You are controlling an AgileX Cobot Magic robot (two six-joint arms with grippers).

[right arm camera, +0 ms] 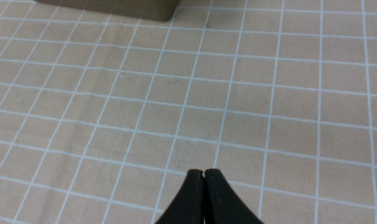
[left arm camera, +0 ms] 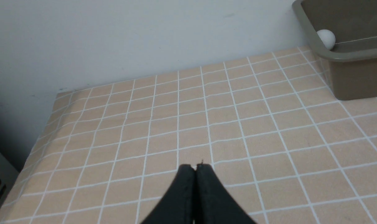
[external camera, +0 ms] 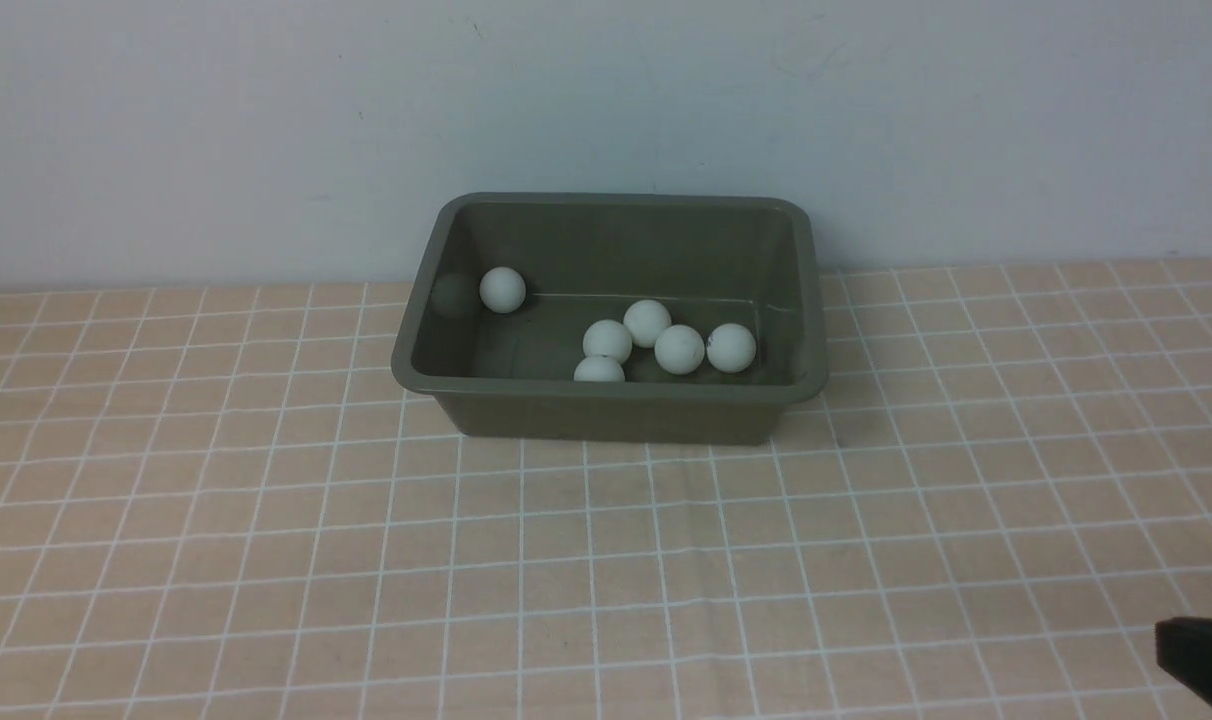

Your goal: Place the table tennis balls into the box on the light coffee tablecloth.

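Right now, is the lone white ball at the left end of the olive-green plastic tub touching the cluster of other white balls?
Apart. The front view shows bare tub floor between the lone ball and the cluster.

Open tablecloth point(external camera: 606, 560) all around the box point(external camera: 606, 410).

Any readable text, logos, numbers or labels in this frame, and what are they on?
None can be read.
balls in the box: six show, all plain white here; any print is too small to tell.
box: no label visible.
tablecloth: only white grid lines.
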